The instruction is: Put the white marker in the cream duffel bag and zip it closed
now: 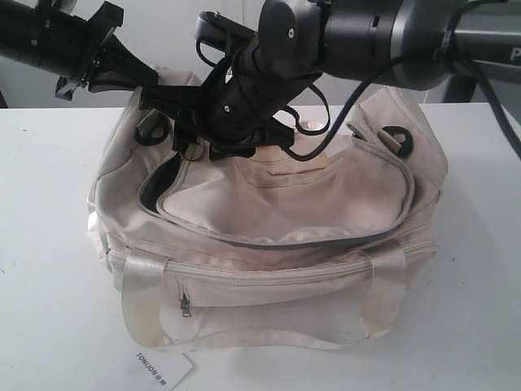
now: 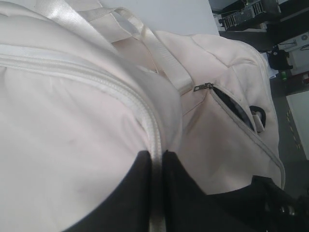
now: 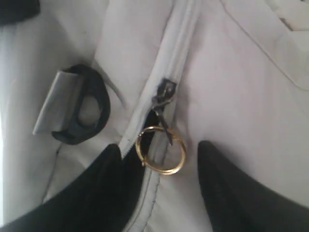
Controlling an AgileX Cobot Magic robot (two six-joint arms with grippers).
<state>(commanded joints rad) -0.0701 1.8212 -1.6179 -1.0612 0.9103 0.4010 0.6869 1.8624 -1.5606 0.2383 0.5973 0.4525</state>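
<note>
White marker isn't visible in any view. We assume it's down inside the cream duffel bag [image 1: 269, 204], so we can't call which way it points or how its long axis lies. The bag sits on the table [image 1: 49, 244], long axis left-right across the exterior view, with the top zipper [image 1: 285, 242] gaping dark along the left side and front. Right gripper [image 3: 159, 145] is spread, one finger either side of the gold ring [image 3: 161, 170] hanging off the slider [image 3: 165, 92], gripping nothing. Left gripper [image 2: 157, 193] looks pressed together on the zipper seam, a usable anchor. For the zip we'd close squarely on the ring and pull along the track's curve, not upward. The left should hold the seam taut so fabric doesn't bunch ahead of the slider.
</note>
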